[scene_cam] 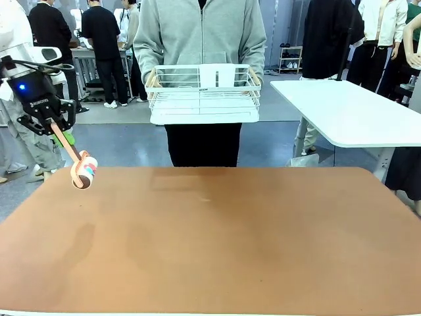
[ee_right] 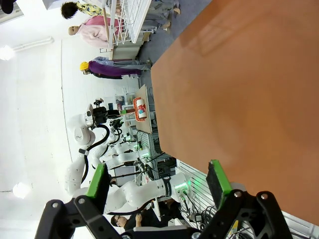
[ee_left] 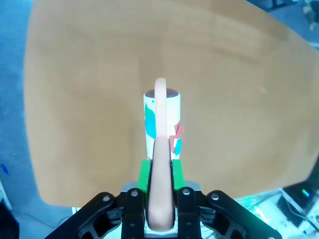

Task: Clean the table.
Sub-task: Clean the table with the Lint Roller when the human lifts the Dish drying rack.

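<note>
Table: large reddish-brown matte rectangular table point(scene_cam: 217, 243), spread out right in front of me.
Right gripper point(ee_right: 158, 181): pads apart, holding nothing, by the table's edge.
Left gripper point(scene_cam: 56, 126): clamped on peach-handled white lint roller point(scene_cam: 83, 172) at the far-left corner; I can't tell if the roller touches the top.
Far side: person point(scene_cam: 200, 39) holding white wire basket point(scene_cam: 202, 92).
</note>
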You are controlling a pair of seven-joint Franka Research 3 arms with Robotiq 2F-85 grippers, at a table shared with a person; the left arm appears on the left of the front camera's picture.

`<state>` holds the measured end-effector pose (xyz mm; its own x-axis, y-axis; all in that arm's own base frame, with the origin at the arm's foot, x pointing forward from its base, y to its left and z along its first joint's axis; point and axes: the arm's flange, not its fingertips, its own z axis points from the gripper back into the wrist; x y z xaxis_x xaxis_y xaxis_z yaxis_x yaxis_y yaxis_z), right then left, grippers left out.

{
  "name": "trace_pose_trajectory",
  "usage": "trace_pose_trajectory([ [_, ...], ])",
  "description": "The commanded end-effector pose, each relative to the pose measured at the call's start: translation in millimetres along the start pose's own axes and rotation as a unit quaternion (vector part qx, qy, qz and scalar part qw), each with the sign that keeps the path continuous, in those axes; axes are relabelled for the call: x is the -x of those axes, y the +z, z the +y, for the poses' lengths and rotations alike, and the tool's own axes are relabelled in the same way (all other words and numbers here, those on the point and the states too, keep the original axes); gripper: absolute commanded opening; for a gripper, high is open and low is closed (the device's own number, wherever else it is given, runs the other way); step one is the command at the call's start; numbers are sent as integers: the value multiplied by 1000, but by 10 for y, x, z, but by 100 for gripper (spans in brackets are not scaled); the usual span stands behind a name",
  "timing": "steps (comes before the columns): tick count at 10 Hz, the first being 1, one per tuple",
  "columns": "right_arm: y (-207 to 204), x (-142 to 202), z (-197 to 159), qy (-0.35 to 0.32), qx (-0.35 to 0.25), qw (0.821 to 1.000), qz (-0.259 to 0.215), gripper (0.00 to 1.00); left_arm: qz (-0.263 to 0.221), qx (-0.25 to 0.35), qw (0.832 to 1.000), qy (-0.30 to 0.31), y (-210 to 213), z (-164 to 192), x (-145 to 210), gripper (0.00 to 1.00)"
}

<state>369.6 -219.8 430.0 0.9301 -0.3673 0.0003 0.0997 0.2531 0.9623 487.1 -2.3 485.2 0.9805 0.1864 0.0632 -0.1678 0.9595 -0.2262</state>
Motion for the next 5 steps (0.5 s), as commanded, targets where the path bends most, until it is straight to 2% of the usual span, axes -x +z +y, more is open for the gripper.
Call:
trace_pose_trajectory([
  [1, 11, 12, 40, 3, -6, 1000, -1, 100, 10, -29, 1000, 5, 6, -93, -29, 21],
  [3, 11, 12, 40, 3, -6, 1000, -1, 100, 20, -35, 999, -18, -4, -90, -33, 21],
  [5, 11, 12, 40, 3, -6, 1000, -1, 100, 2, -24, 1000, -1, -32, -87, -4, 21],
])
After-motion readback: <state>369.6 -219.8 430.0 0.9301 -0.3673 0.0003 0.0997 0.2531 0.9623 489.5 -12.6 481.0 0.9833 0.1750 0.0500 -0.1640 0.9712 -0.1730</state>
